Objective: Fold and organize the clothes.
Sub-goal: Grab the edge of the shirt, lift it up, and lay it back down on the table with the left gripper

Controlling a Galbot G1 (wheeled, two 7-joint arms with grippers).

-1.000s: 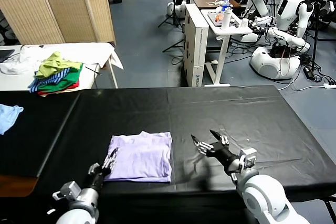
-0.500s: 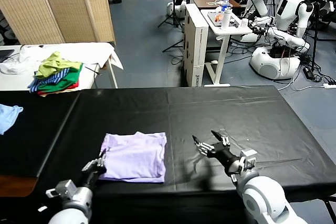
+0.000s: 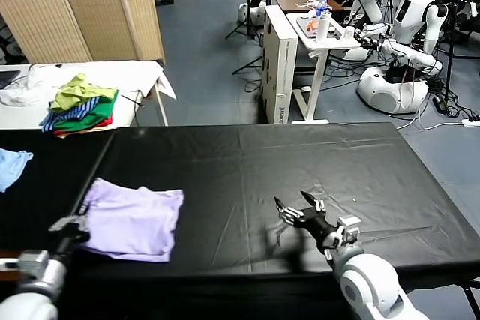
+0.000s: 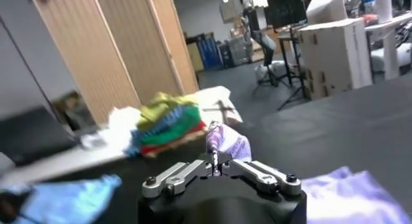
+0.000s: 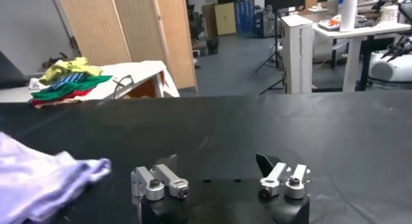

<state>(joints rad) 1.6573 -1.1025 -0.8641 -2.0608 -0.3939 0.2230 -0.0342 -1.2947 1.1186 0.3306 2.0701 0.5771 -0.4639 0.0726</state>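
We have the lilac T-shirt point(image 3: 133, 221) folded, left gripper point(image 3: 71, 228) clenched on its edge (right gripper point(image 3: 298, 209) released, idle); placing it remains

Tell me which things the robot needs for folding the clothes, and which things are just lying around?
For the job:
- lilac T-shirt, folded on the black table
- left tool, shut on the T-shirt's edge
- right tool, open, waiting over the table

Just lying about:
- colourful clothes pile on the white side table
- light blue cloth
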